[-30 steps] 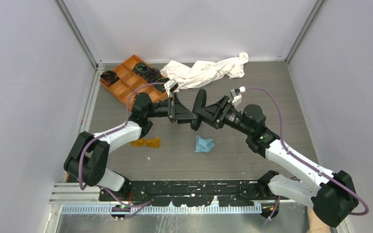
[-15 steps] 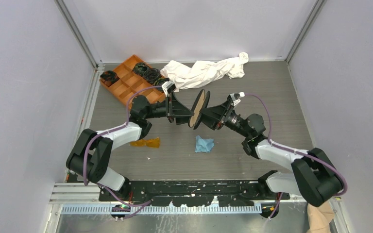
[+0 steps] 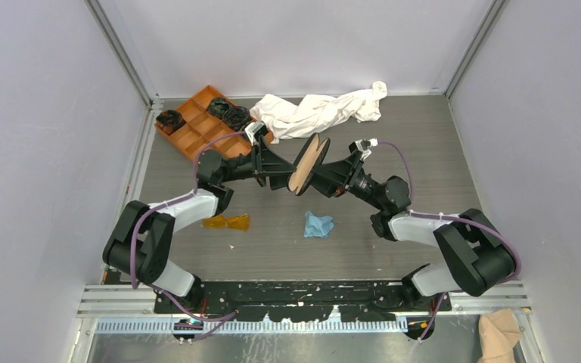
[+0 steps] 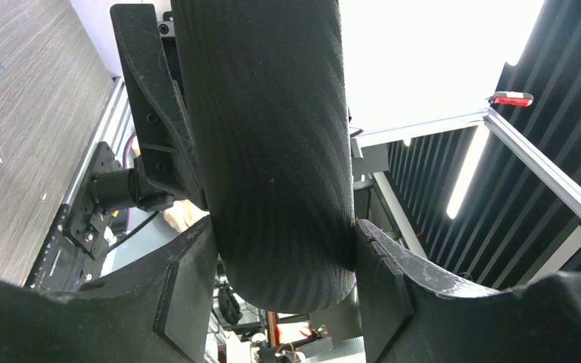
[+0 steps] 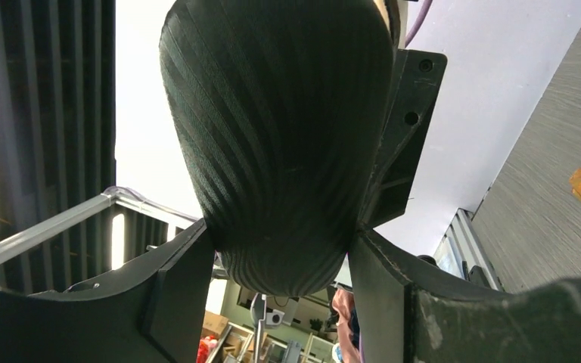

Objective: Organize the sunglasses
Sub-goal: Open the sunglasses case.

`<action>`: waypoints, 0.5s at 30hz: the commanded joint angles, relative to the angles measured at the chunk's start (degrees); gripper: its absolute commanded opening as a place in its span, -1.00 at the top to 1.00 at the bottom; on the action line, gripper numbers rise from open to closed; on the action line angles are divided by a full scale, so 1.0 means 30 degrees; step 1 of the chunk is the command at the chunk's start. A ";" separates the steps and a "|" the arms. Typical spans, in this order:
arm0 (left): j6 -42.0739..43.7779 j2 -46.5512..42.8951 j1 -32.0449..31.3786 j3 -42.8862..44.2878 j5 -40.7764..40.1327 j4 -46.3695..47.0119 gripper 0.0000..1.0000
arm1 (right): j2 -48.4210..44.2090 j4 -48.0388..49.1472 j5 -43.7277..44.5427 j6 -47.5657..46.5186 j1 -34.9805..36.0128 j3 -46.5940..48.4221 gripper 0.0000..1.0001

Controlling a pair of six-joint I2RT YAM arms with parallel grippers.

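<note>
Left hand and right hand each clamp one shell of the open black oval glasses case, its beige lining plainly showing. Translucent amber sunglasses lie on the surface, left of the case.

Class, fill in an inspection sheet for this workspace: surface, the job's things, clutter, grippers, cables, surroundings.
Surface: grey wood-grain table.
Job's things: sunglasses lie on the table beside the left arm.
Clutter: light blue cloth, white cloth, orange tray holding black items.
Grippers: left gripper and right gripper both clamp the black case aloft, from opposite sides, its beige lining showing.
Cables: purple cables loop along both arms; no snag seen.
Surroundings: plain walls, metal frame posts.
</note>
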 commanded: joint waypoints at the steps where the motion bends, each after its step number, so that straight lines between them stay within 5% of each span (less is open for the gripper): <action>1: -0.1064 -0.1847 0.1514 0.1782 -0.2435 0.4665 0.99 | 0.0488 -0.0090 -0.1232 -0.0036 -0.0511 -0.0328 0.99; 15: -0.2486 -0.2708 0.2316 0.3077 -0.4228 0.4533 1.00 | 0.0782 -0.0092 -0.1977 -0.0009 -0.0526 0.0764 0.80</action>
